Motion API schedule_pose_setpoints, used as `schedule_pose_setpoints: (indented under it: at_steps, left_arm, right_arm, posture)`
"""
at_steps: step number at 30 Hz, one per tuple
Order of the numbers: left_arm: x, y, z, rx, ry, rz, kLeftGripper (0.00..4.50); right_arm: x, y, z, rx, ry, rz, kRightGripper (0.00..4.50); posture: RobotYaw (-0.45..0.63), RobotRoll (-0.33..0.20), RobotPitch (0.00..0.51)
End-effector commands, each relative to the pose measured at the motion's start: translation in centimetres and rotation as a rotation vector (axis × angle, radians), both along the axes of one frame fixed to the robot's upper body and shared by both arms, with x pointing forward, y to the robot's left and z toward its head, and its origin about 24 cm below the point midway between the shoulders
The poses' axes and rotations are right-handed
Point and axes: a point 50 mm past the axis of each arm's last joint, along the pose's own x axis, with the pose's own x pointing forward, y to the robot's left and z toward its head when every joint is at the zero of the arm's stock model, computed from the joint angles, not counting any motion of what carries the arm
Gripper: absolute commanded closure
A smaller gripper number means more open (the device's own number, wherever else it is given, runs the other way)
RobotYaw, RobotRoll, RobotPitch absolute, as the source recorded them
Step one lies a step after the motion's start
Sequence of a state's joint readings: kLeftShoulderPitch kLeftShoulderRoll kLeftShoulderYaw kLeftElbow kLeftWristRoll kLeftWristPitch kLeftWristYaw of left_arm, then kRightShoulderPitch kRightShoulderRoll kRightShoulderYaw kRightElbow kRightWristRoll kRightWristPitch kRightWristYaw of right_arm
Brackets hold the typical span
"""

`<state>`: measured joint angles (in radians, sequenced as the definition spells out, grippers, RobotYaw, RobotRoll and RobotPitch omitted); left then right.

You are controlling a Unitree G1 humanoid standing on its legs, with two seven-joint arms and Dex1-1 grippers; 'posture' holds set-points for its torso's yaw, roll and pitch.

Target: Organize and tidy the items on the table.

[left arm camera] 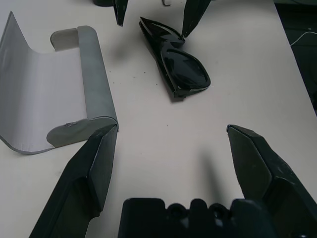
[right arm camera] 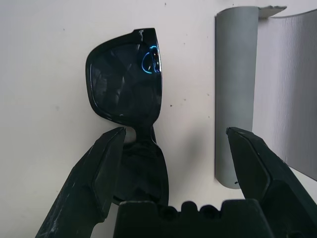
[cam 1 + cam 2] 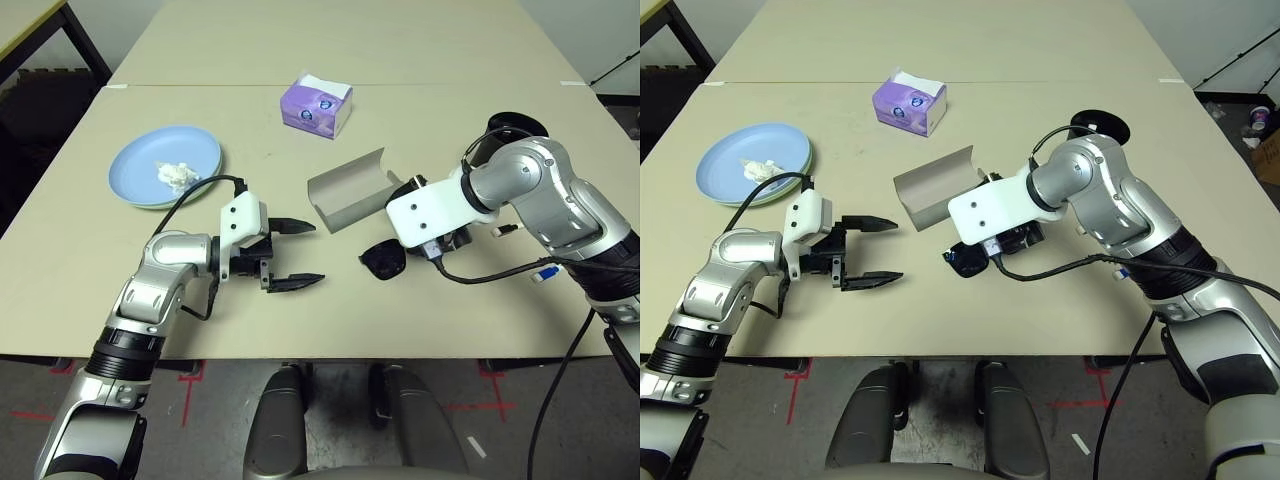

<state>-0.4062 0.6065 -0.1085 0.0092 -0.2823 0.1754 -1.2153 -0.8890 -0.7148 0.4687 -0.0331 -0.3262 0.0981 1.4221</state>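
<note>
Black sunglasses [image 3: 384,262] lie folded on the beige table [image 3: 90,290], just in front of the open grey glasses case [image 3: 349,188]. My right gripper [image 2: 176,133] hangs open right over them, one finger [image 2: 94,173] above a lens, the other toward the case [image 2: 237,89]. My left gripper [image 3: 318,253] is open and low over the table left of the sunglasses [image 1: 181,69], pointing at them. A light blue plate [image 3: 150,160] holding crumpled white tissue [image 3: 178,176] sits far left on a pale green plate. A tall black cup [image 3: 512,127] stands behind my right arm.
A purple tissue box [image 3: 317,106] stands at the back centre, near the table's seam [image 3: 200,86]. A white and a blue cable plug lie by my right forearm, with cables trailing over them. The table's front edge runs close below both grippers.
</note>
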Motion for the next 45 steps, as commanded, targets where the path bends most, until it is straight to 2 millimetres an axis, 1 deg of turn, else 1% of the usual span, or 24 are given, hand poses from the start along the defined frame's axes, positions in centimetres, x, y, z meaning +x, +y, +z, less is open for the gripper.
schedule_pose_setpoints:
  at_steps: [1, 11, 21, 29, 38, 45]
  left_arm:
    - [-0.4, -0.3, 0.0, -0.001, 0.002, -0.01, 0.02]
    - [-0.4, -0.6, 0.4, 0.003, -0.011, -0.012, 0.02]
    - [-0.8, -0.5, 0.7, 0.029, -0.048, -0.014, 0.02]
    - [-1.9, -0.6, 2.0, -0.049, -0.091, 0.019, 0.02]
    - [-1.8, -0.4, 2.0, -0.1, -0.081, 0.067, 0.02]
    - [-1.7, -0.3, 1.8, -0.102, -0.075, 0.077, 0.02]
  right_arm:
    - [0.2, 0.4, -0.2, -0.051, -0.009, 0.028, 0.0]
    - [0.5, 0.9, -0.5, -0.096, -0.044, 0.093, 0.0]
    - [-0.4, 1.3, -0.5, -0.106, -0.039, 0.117, 0.0]
    - [-0.8, 1.3, -0.5, -0.107, -0.029, 0.122, 0.0]
    - [-0.7, 1.1, -1.1, -0.135, -0.041, 0.128, 0.0]
    - [-0.7, 1.2, -1.5, -0.151, -0.06, 0.142, 0.0]
  posture:
    - [0.06, 0.0, 0.218]
    - [0.07, 0.0, 0.218]
    - [0.07, 0.0, 0.212]
    - [0.07, 0.0, 0.212]
    - [0.08, 0.0, 0.211]
    - [0.08, 0.0, 0.204]
